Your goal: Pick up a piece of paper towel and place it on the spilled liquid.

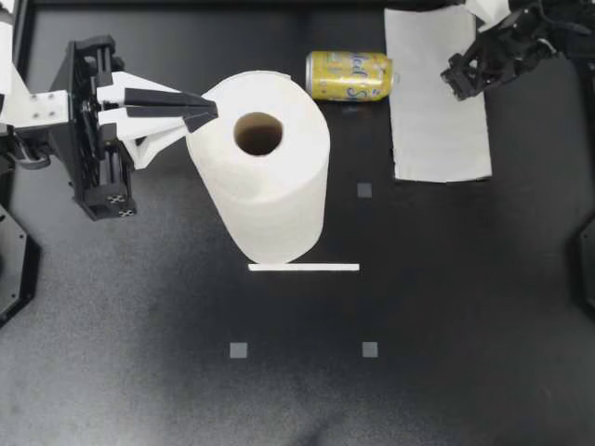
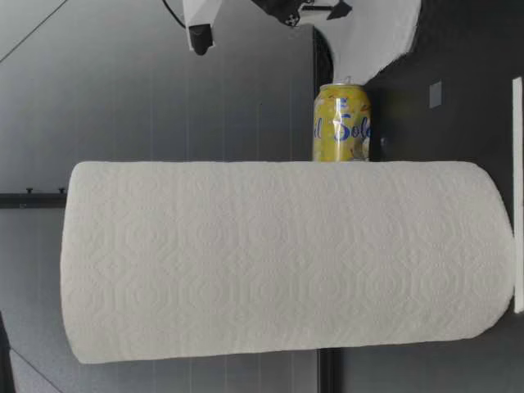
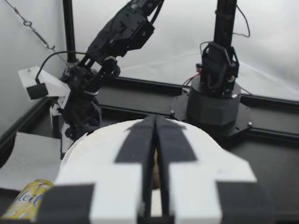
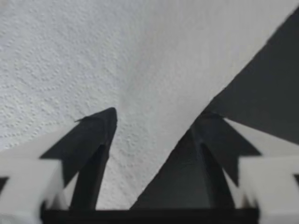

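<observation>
A torn paper towel sheet [image 1: 435,102] lies flat on the black table at the back right, beside a yellow can [image 1: 349,75] lying on its side. My right gripper [image 1: 462,80] hovers over the sheet's right edge. In the right wrist view it [image 4: 152,135] is open, the sheet [image 4: 93,56] below it and nothing between its fingers [image 4: 96,140]. My left gripper [image 1: 203,111] is shut, its tips resting on the top rim of the upright paper towel roll [image 1: 265,181]. In the left wrist view its fingers [image 3: 140,144] are pressed together over the roll [image 3: 93,149]. No liquid shows.
A thin white strip [image 1: 303,268] lies at the roll's foot. In the low view the roll [image 2: 286,258] fills the foreground, with the can [image 2: 341,123] and the sheet [image 2: 368,33] behind it. Small grey squares [image 1: 239,350] mark the table.
</observation>
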`<move>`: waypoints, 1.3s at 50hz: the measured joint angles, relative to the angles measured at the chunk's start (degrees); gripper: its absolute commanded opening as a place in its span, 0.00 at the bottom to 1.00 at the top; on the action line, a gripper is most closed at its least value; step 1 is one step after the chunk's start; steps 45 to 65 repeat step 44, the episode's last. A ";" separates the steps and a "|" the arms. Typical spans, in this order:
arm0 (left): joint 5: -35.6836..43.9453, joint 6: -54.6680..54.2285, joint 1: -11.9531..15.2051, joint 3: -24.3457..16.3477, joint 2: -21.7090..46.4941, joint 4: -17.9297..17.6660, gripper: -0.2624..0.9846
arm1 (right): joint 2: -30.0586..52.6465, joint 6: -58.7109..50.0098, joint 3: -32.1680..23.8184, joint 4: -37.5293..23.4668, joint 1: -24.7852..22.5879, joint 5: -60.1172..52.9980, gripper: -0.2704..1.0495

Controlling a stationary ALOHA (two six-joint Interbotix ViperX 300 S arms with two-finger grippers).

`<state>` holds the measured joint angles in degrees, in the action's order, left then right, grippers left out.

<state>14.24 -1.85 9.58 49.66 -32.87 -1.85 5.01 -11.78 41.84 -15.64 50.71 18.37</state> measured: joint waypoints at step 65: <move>0.18 0.44 -0.88 0.09 0.00 0.00 0.29 | -13.27 -11.69 -3.34 -9.32 -17.40 28.39 0.70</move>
